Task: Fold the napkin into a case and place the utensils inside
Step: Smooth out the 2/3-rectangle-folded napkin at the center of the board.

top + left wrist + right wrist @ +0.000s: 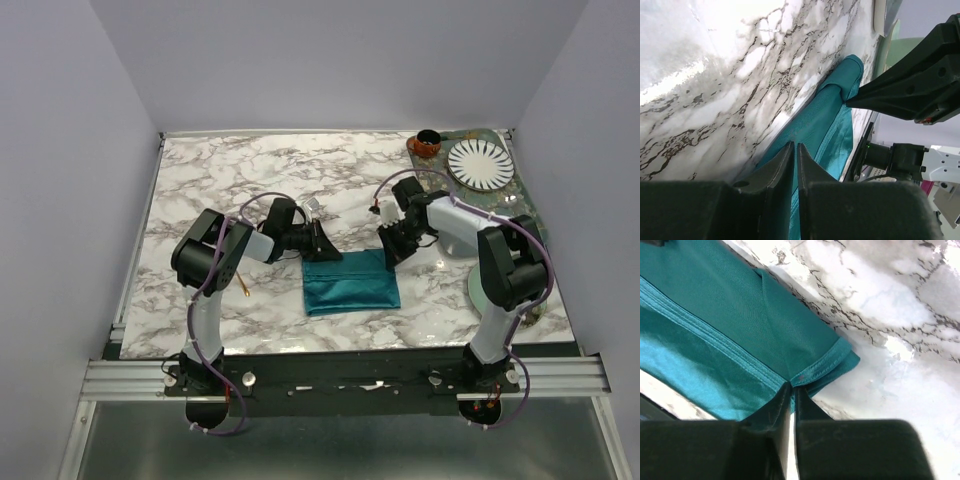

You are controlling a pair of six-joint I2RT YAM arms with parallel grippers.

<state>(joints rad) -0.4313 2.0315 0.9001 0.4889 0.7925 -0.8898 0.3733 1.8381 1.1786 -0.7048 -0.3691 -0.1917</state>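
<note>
Both tools pinching the far edge of a part-folded napkin

The left tool (795, 146) has its jaws drawn almost together over teal cloth partway along the far edge. The right tool (791, 386) nips the hemmed far right corner the same way, with only a sliver of gap showing. Each seems to have hold of the napkin (350, 287), which lies as a layered rectangle mid-bench (250, 180). By my reading the folding is under way, but the shape looks too broad to be finished, so at least one more fold is left. A thin gold utensil (243, 287) lies on the marble beside the left arm, well apart from the cloth — nothing is tucked in, and the second utensil I cannot make out
</note>
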